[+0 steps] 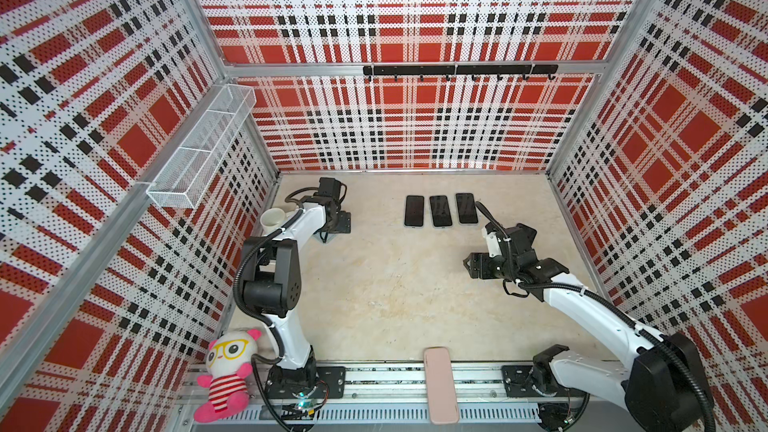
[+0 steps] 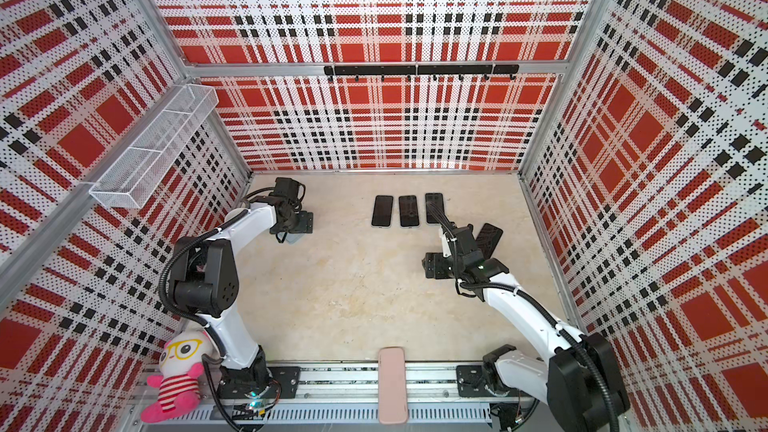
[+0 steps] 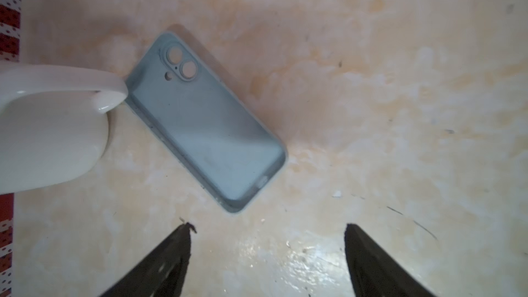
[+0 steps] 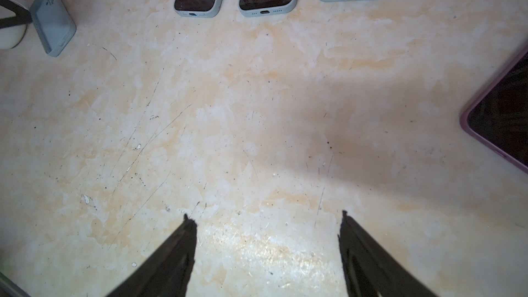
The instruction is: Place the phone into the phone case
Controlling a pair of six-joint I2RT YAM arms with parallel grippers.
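An empty pale blue phone case [image 3: 205,121] lies open side up on the beige floor, its camera cut-outs at the far end. My left gripper [image 3: 268,225] hovers open just short of the case's near end, touching nothing. A dark-screened phone [image 4: 503,115] with a purple edge lies flat by itself; a top view shows this phone [image 2: 488,238] right behind the right arm's wrist. My right gripper [image 4: 265,215] is open over bare floor, well apart from the phone, and its jaws point toward the middle in a top view [image 1: 468,264].
Three cased phones [image 1: 440,211] lie in a row at the back. A white cup [image 3: 48,132] stands against the blue case. A pink case [image 1: 440,384] lies across the front rail, a plush toy [image 1: 226,371] sits front left, and a wire basket [image 1: 203,147] hangs on the left wall.
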